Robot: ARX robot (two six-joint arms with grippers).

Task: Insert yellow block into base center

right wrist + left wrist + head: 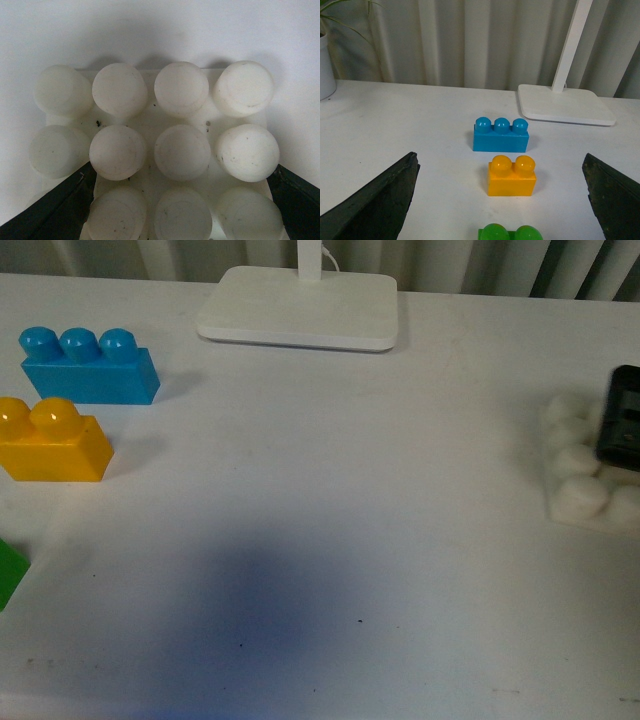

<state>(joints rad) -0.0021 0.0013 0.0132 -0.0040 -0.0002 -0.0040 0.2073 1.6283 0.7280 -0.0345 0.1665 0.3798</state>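
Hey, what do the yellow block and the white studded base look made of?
The yellow block looks like moulded plastic, glossy, with highlights on its rounded studs. The base seems plastic too: milky white, duller, speckled with dark dirt.

White table (320, 540), pale pleated curtain (470, 40), lamp stand (298, 308)

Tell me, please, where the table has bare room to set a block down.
The wide middle of the table is bare, between the lamp stand behind, the yellow block to the left and the base to the right; the front strip too. The left edge is crowded: blue brick, yellow block and green block sit close together.
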